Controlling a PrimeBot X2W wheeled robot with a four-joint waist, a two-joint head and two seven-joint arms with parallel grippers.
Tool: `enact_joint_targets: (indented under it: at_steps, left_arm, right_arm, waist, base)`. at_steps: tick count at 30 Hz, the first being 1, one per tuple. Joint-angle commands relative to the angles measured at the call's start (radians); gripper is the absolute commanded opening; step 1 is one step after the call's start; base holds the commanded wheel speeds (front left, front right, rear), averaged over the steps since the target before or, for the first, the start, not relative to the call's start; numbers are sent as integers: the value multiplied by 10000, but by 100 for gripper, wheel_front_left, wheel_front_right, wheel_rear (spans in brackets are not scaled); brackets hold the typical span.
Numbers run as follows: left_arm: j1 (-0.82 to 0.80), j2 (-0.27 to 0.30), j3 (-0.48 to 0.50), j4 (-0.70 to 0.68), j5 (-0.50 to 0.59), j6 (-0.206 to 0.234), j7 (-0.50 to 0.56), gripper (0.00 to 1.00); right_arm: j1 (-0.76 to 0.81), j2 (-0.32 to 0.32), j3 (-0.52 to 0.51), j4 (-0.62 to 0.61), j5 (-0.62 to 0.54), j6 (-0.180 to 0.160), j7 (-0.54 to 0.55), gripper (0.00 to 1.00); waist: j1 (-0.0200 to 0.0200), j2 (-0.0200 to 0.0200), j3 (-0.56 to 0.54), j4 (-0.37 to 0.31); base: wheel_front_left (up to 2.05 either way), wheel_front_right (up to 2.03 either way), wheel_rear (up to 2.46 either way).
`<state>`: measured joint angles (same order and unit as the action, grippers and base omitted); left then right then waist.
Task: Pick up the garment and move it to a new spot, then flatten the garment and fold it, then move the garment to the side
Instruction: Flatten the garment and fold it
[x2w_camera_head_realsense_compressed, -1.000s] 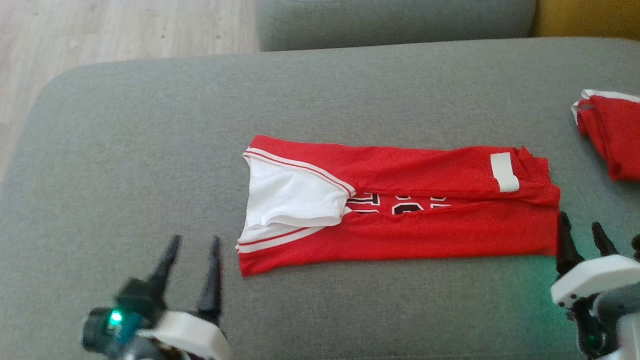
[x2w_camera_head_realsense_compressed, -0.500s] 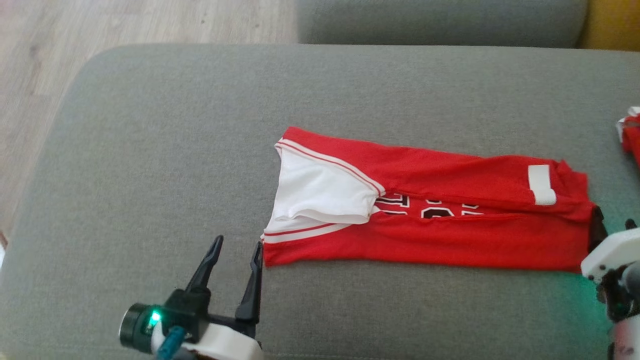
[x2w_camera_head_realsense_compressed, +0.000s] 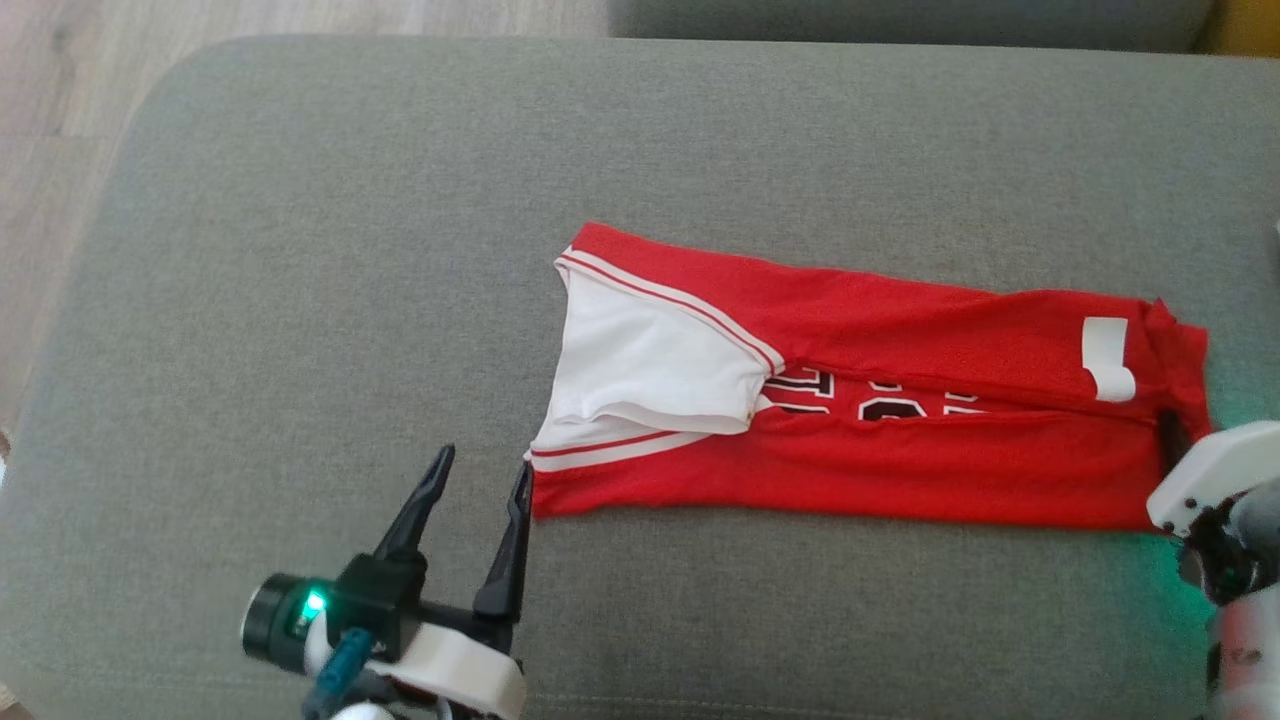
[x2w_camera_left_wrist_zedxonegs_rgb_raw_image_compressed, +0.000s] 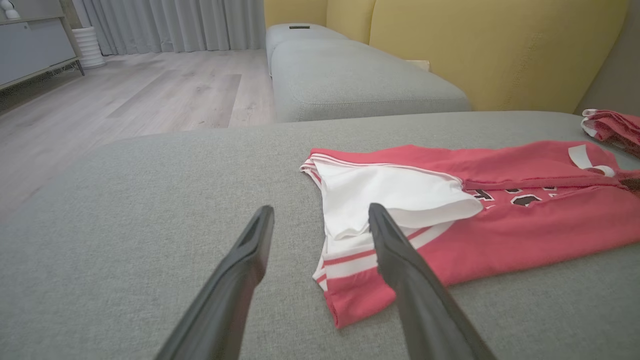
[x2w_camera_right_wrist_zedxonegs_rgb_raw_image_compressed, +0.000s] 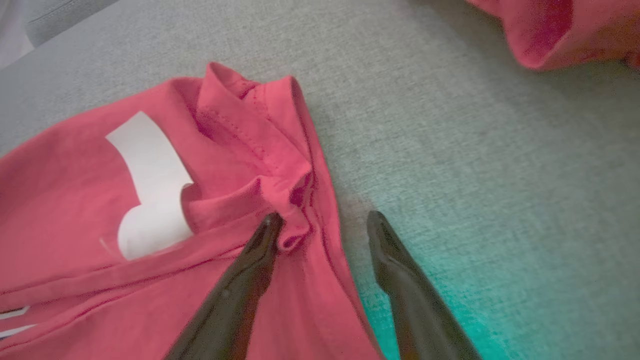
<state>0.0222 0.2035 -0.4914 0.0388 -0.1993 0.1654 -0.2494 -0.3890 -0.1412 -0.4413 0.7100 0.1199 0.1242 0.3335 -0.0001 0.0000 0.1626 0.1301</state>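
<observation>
**A:** the long red-and-white mesh jersey (x2w_camera_head_realsense_compressed: 850, 450) lies folded mid grey fabric cushion (x2w_camera_head_realsense_compressed: 300, 300). The left gripper (x2w_camera_head_realsense_compressed: 484, 460) gapes wide at its near corner, and the right gripper (x2w_camera_right_wrist_zedxonegs_rgb_raw_image_compressed: 325, 217) straddles the opposite hem, jaws apart.

**B:** I'd pinch all layers, right end only.

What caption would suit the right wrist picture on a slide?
Open right gripper straddles the bunched edge of the red garment on a grey cushion.

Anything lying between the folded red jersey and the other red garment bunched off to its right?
Nothing: the right wrist view shows bare grey sofa cushion between the folded red jersey and the other red garment.
</observation>
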Motion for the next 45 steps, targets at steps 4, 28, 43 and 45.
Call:
enact_joint_targets:
  at_steps: [4,28,43,45]
  left_arm:
    - [-459,-117,666,-250,165,-243,-124,100]
    - [-167,-679,1740,-214,626,-983,-124,100]
    - [12,-1092,1839,29,601,-1440,-124,100]
    - [74,-1113,1814,94,649,-1481,-124,100]
  right_arm:
    - [-241,-58,543,76,419,65,398,0]
    - [224,-500,1036,-4150,723,65,698,0]
    - [1110,891,3304,-6770,3341,65,1577,0]
    - [1082,901,3759,-6611,3671,65,1500,0]
  waist:
    - [1,0,52,-107]
    - [1,0,-144,-1375]
    - [1,0,-852,-65]
    - [1,0,-884,227]
  base:
    - [0,0,0]
    - [0,0,0]
    - [0,0,0]
    - [0,0,0]
